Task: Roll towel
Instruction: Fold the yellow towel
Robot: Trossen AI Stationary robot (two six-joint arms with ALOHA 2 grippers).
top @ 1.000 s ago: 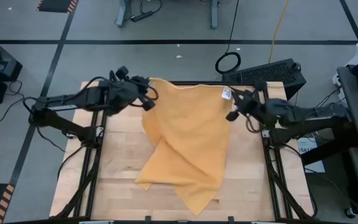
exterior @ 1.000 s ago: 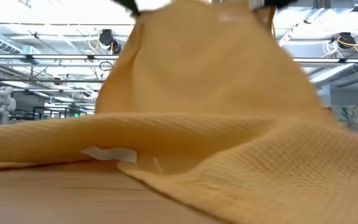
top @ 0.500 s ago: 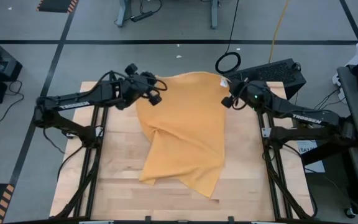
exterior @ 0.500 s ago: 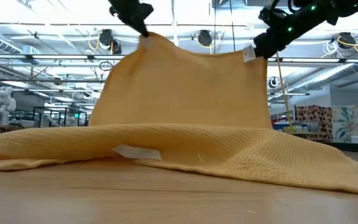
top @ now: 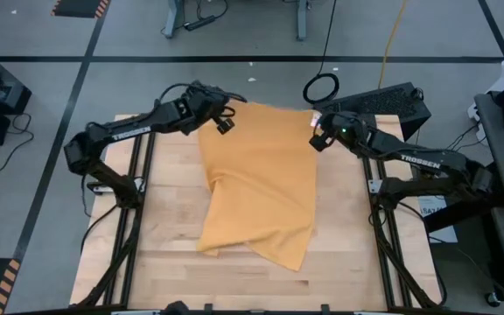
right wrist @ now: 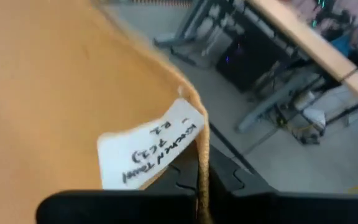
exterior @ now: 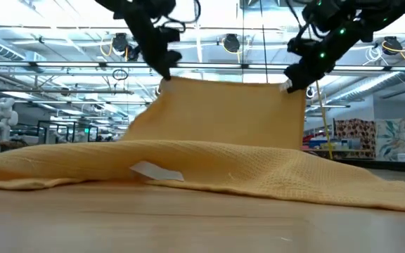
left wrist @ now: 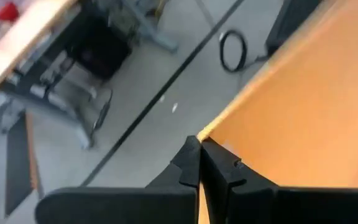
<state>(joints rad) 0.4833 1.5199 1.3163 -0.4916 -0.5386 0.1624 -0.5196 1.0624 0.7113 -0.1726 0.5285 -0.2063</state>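
Note:
The mustard-yellow towel [top: 261, 188] stretches from the table's far edge toward the near edge. Its near part [exterior: 273, 179] lies rumpled on the wooden top, with a white tag [exterior: 157, 171] on it. The far part rises from the table to its two far corners. My left gripper [top: 226, 112] is shut on the far left corner, and my right gripper [top: 316, 133] is shut on the far right corner. That corner carries a handwritten white label [right wrist: 151, 152]. My left gripper pinches the towel's far left corner [left wrist: 207, 131] between its two fingers, coming slanting down from the left. The corner is lifted clear of the table. The top edge [exterior: 223, 81] runs nearly straight to the other gripper. My right gripper pinches the towel's far right corner at its hem [right wrist: 202, 146], next to the white label, between its two fingers, slanting down from the right. The corner is held above the table, and the cloth below slopes down to the part lying on the wood.
Bare wood [top: 164, 219] shows left and right of the towel. A black box [top: 383, 101] sits past the table's far right corner, and a cable coil [top: 322, 87] lies on the floor behind. Metal frame rails [top: 134, 219] run along the table's sides.
Both grippers have gone toward the table's far edge and down, each still shut on its corner. The towel's raised far part has sunk lower and its top edge has drawn straight. The near part has slid along the table toward the far edge.

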